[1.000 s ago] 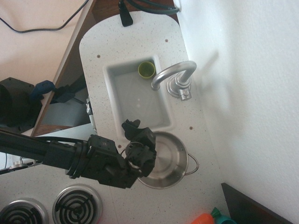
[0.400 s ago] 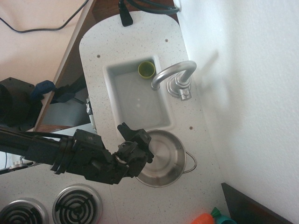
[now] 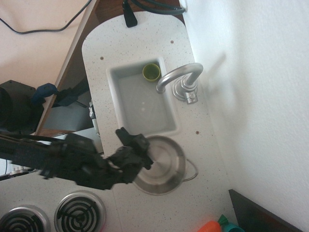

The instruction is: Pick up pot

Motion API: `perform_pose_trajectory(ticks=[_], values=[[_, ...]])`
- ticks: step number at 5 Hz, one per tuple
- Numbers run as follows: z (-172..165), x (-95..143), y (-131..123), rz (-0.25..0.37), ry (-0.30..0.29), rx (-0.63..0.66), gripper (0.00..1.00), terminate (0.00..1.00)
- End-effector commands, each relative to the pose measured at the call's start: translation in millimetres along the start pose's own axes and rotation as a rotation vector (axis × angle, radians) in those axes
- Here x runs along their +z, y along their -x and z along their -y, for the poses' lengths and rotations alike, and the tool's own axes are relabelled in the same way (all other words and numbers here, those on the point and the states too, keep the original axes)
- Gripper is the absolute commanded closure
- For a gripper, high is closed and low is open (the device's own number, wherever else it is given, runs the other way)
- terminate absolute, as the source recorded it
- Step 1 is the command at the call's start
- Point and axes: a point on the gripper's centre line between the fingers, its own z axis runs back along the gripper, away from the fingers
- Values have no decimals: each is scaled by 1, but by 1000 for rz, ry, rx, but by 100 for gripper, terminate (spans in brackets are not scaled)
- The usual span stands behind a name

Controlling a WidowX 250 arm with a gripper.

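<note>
The gripper [image 3: 136, 153] is sitting over the left rim of the pot [image 3: 161, 165], its black body covering that edge. The fingers are lost against the dark housing, so whether they are clamped on the rim or spread apart cannot be told from this overhead view.

The pot is lying just to the gripper's right, on the speckled counter [image 3: 135, 41], with its shiny interior facing up. One wire handle [image 3: 191, 169] is sticking out on the side far from the gripper; the other handle is hidden under the gripper.

Beyond the gripper, toward the top of the view, the sink [image 3: 145, 104] is sitting just past the pot's rim. A green cup [image 3: 151, 72] is standing in the sink's far corner, well apart from the gripper, and the faucet [image 3: 181, 82] is arching over the basin's right edge.

Behind the gripper, at the lower left, two burners [image 3: 78, 211] are showing. The arm [image 3: 53, 157] is reaching in from the left.
</note>
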Motion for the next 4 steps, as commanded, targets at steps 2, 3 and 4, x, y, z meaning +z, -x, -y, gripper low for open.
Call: perform_pose_trajectory(ticks=[2, 3, 4], values=[[30, 88, -2, 327, 319, -155, 0, 0], [34, 137, -19, 448, 473, -133, 0, 0], [29, 154, -24, 474, 517, -137, 0, 0]])
